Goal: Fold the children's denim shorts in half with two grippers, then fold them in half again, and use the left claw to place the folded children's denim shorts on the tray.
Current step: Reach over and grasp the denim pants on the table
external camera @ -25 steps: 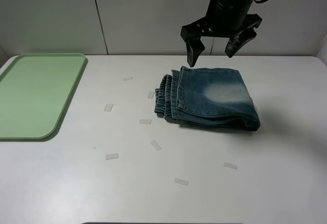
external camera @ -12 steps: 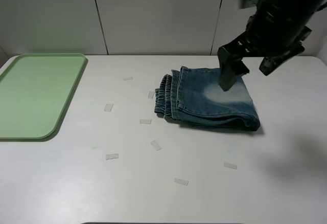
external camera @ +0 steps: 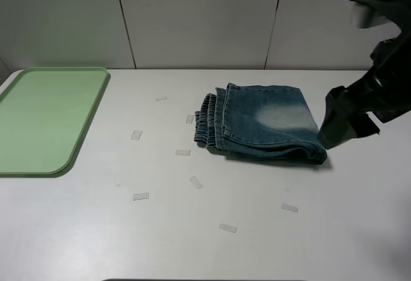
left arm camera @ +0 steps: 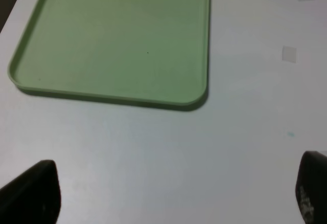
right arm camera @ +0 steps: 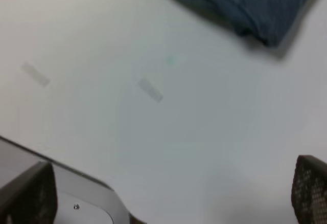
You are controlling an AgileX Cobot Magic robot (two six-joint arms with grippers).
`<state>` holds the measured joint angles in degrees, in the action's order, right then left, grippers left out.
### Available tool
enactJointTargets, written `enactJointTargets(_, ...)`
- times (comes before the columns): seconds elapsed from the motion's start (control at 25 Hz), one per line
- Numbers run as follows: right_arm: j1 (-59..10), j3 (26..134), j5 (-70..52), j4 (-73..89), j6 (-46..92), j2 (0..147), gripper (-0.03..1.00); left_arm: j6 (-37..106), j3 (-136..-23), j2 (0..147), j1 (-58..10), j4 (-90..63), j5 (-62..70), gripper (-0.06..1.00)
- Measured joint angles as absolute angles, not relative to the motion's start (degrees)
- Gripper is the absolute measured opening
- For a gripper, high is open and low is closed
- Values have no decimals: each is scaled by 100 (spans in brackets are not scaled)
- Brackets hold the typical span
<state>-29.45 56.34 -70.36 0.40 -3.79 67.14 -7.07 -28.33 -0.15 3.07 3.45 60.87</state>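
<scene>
the blue faded-wash children's denim shorts [external camera: 263,124] lie folded into a compact rectangle on the white table [external camera: 96,236], right of centre. the gathered waistband layers stack toward the left and a pale bleached patch faces up. the lower layers are hidden under the top one.

the black angular right claw [right arm camera: 168,191] is moving in the air well above the table, seen in line with the right edge of the shorts. from the high camera only one finger shows clearly, overlapping the near right corner of the shorts, but there is no contact there. the rest of the arm is cut off by the frame edge. its wrist view is blurred, but shows the jaws spread wide with nothing between them.

the black left claw [left arm camera: 171,193] is outside the high camera's view. its wrist view shows only two fingertips, wide apart and holding nothing.

the flat pale green rectangular plastic tray [external camera: 45,120] lies at the far left, well apart from the shorts, with its left side cut off.

small translucent tape strips [external camera: 140,196] are scattered across the table.
</scene>
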Motion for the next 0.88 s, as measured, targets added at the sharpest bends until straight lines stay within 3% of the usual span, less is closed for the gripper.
enactJointTargets(0.52,-2823,4396,-6884,40,-379,3859,69,-707,-2833,-15,307,345,6087,91)
enactJointTargets(0.88,-1196,3435,-6339,38,-379,1797,69,-707,-2833,-15,307,345,6087,91)
